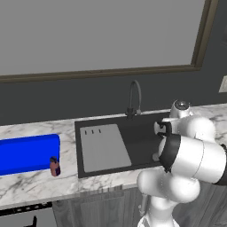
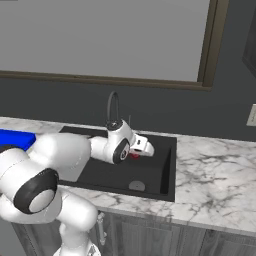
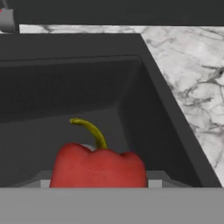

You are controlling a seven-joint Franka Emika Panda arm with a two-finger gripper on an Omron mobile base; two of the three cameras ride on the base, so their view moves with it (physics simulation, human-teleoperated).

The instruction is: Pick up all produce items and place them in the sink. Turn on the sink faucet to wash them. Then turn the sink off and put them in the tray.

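Observation:
The produce item [image 3: 98, 168] is a red pepper with a curved yellow-green stem. It fills the bottom of the hand view, right at my fingertips. In the right base view my gripper [image 2: 139, 151] hangs over the right half of the black sink [image 2: 150, 172], shut on the pepper [image 2: 134, 156], which shows as a red spot under the hand, above the basin floor. The dark gooseneck sink faucet [image 2: 113, 107] stands behind the basin, just left of my hand. The blue tray [image 1: 29, 153] lies on the counter left of the sink [image 1: 142, 133].
A grey slotted drainboard [image 1: 104, 146] covers the sink's left part. A small brown-red cylinder [image 1: 54, 167] stands at the tray's front right corner. The round drain [image 2: 136, 186] lies below my hand. Marble counter [image 2: 215, 170] stretches to the right; a dark wall and window rise behind.

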